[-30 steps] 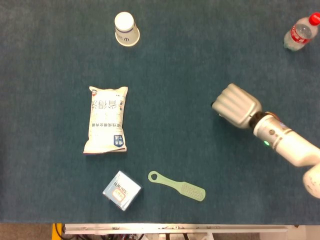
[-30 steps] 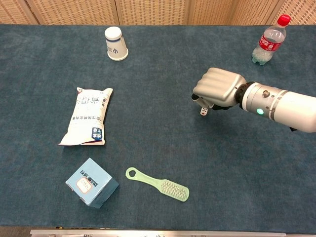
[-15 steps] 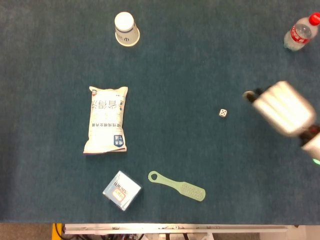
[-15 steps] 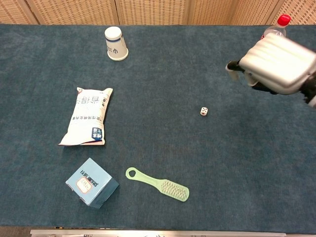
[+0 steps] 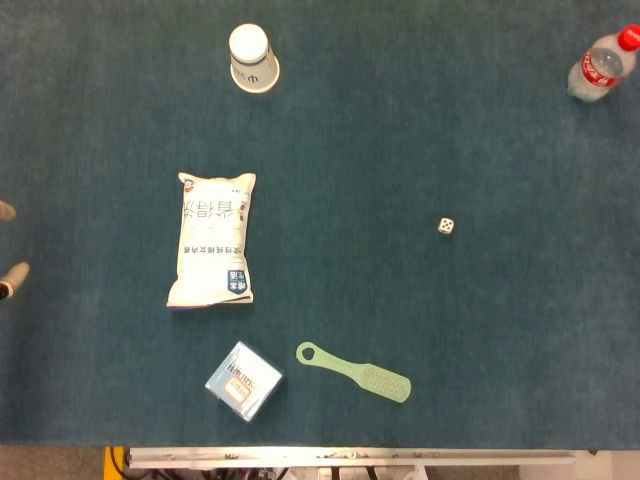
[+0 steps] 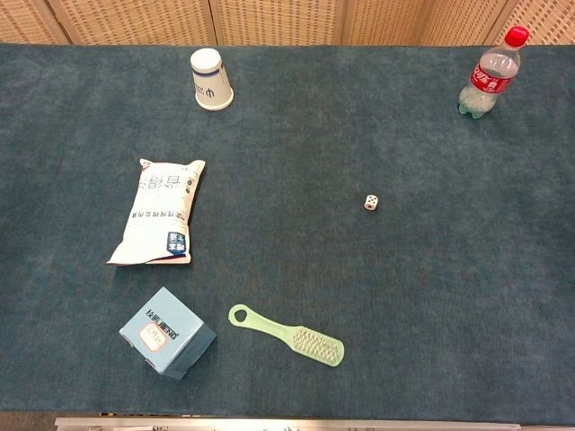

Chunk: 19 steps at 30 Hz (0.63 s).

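Now that the right hand has pulled out of both views, its fingers unseen, the counter (image 5: 400, 120) carries everything ungripped: underwear pack (image 5: 213, 238) at 9 o'clock, bottle (image 5: 601, 64) at 2, box (image 5: 243, 380) at 7, brush (image 5: 355, 372) at 6, cup (image 5: 252, 57) at 11. The die (image 5: 446, 226), let go, sits alone at 3. Pale tips at the 9 o'clock edge are prob. the left hand (image 5: 10, 281); fingers apart or together, can't tell.
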{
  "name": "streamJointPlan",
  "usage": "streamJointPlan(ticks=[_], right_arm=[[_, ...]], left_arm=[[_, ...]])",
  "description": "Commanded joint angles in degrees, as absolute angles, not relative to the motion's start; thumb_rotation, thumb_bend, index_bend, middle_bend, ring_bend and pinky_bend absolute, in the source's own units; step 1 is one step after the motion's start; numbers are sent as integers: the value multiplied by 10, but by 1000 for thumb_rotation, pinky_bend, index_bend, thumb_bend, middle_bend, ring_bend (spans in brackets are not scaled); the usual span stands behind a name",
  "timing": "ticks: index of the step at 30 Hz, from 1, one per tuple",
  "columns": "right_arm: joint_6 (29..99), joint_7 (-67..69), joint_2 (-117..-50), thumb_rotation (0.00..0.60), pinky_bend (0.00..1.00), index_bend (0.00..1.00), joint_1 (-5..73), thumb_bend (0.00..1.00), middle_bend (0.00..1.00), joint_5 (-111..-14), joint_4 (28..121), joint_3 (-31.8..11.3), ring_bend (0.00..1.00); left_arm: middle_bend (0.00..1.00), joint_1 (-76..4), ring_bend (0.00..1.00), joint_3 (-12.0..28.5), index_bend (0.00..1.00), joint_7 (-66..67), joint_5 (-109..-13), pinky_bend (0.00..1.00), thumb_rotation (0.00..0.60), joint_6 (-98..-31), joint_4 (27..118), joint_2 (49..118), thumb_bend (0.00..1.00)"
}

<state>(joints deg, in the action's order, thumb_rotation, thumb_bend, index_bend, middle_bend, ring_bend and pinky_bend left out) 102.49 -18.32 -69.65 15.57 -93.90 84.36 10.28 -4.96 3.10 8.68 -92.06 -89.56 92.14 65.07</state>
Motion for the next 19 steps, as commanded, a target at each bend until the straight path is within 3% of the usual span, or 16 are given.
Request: streamJointPlan(ticks=[1,6,19], right_arm=[[1069,-89,-730,600,464,297,103,940,254,-930,761,76,268],[1090,-28,-745,600,412,281,80,838,220,-926,714,52,231],[1093,41,-726,600,412,281,52,854,220,-930,706,16,230]], left_arm=[[279,-54,206,34,395,78,-921,375,600,-896,904,656,0],[277,-61,194,33,376,68,-921,345,600,-887,888,659,0],[284,-70,202,40,388,71,-886,346,600,-862,886,664,0]])
